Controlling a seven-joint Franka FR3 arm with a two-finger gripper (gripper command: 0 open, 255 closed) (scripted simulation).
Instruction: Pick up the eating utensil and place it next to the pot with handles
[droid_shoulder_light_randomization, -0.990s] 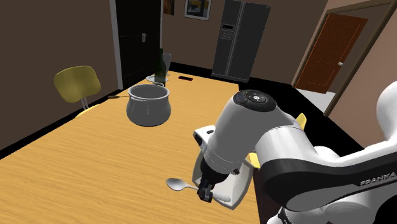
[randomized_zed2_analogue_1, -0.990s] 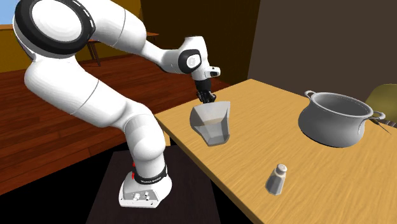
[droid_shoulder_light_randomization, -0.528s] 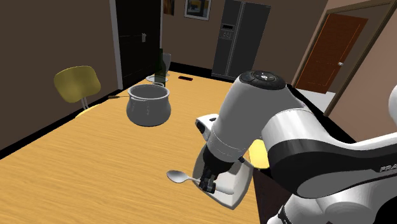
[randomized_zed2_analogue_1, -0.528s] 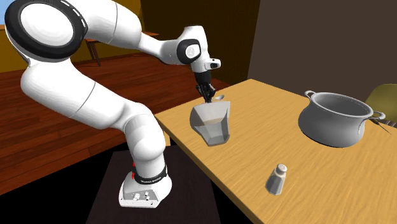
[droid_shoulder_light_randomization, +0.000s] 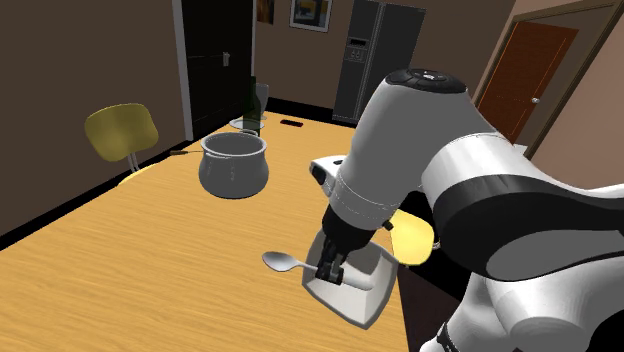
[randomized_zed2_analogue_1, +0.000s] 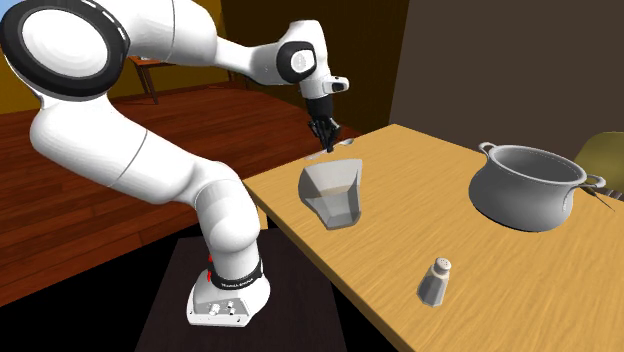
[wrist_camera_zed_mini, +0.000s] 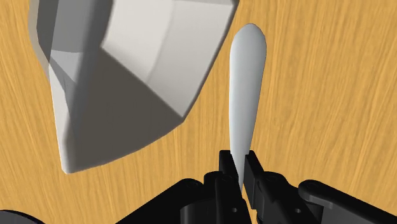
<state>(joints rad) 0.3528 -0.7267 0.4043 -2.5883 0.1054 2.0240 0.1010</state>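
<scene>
A pale grey spoon (droid_shoulder_light_randomization: 281, 263) hangs level above the wooden table (droid_shoulder_light_randomization: 150, 250), my gripper (droid_shoulder_light_randomization: 328, 272) shut on its handle. In the wrist view the spoon (wrist_camera_zed_mini: 245, 95) runs out from between the clasping fingers of the gripper (wrist_camera_zed_mini: 240, 170), beside a white angular bowl (wrist_camera_zed_mini: 127, 83). That white bowl (droid_shoulder_light_randomization: 352, 293) sits just below the hand near the table's edge. The grey pot with handles (droid_shoulder_light_randomization: 234, 165) stands far across the table. From the second exterior view the gripper (randomized_zed2_analogue_1: 323, 136) holds the spoon (randomized_zed2_analogue_1: 340, 147) above the white bowl (randomized_zed2_analogue_1: 332, 192), well apart from the pot (randomized_zed2_analogue_1: 525, 187).
A grey shaker (randomized_zed2_analogue_1: 434, 281) stands on the table between the bowl and the pot. A dark bottle (droid_shoulder_light_randomization: 253, 106) stands behind the pot, and a yellow chair (droid_shoulder_light_randomization: 122, 128) is at the table's far side. The table edge runs close to the bowl.
The gripper has risen with the spoon in it, lifting it off the table beside the white bowl. The arm's upper links have swung upward too.
</scene>
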